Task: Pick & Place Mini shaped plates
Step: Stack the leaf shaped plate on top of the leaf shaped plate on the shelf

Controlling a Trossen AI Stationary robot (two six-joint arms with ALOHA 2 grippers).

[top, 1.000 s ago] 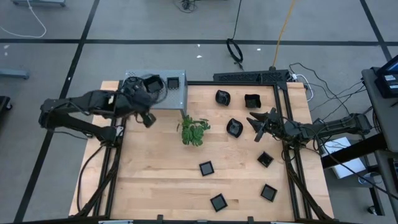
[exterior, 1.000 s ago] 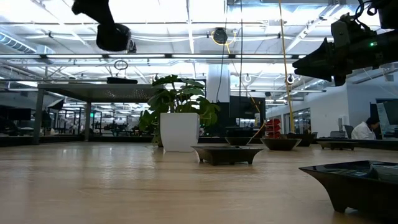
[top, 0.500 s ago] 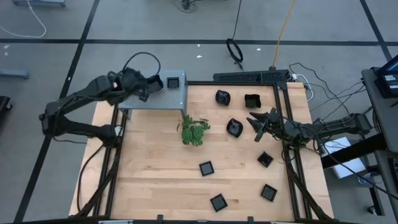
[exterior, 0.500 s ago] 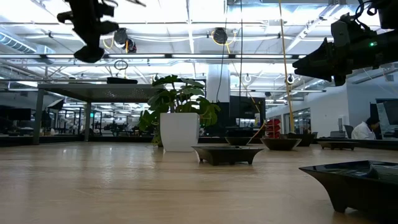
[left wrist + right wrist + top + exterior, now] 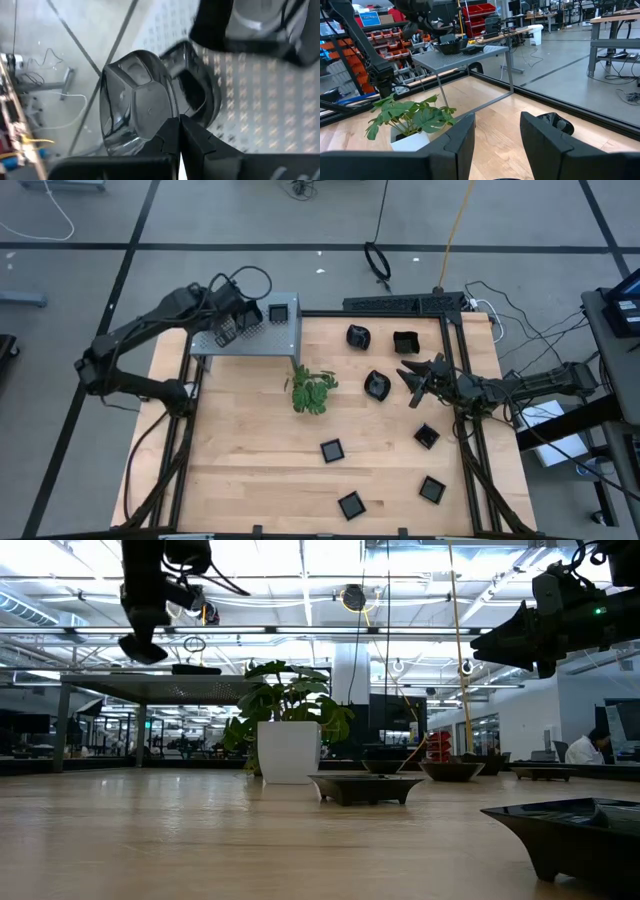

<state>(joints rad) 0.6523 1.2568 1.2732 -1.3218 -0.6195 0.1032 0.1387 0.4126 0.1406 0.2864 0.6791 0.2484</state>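
My left gripper (image 5: pixel 232 328) hangs over the grey perforated box (image 5: pixel 285 338) at the table's far left corner, shut on a rounded glossy black mini plate (image 5: pixel 140 100). More black plates sit on the box top, one square (image 5: pixel 279 311). Several other plates lie on the wooden table: (image 5: pixel 357 336), (image 5: pixel 405 341), (image 5: pixel 376 386), (image 5: pixel 332 450). My right gripper (image 5: pixel 412 375) waits open at the table's right side, level, just right of the plate at the middle right; its fingers (image 5: pixel 460 137) have nothing between them. My left gripper pinches the rounded plate's rim (image 5: pixel 170 117) between its two fingers (image 5: pixel 200 145), which slant down from the table's left side. The plate stands out beyond the fingertips above the box's perforated top; whether it rests on the box, I cannot tell.
A small green plant in a white pot (image 5: pixel 313 391) stands mid-table, near the box's front corner. More plates lie near the right and near edges (image 5: pixel 426 436), (image 5: pixel 431 489), (image 5: pixel 351 505). A black frame rail (image 5: pixel 455 350) runs along the table's right side.
My left gripper has swung from over the table's left edge toward the far edge, ending above the grey box, and has turned and tipped further down on the way, carrying the plate. My right arm has kept still.
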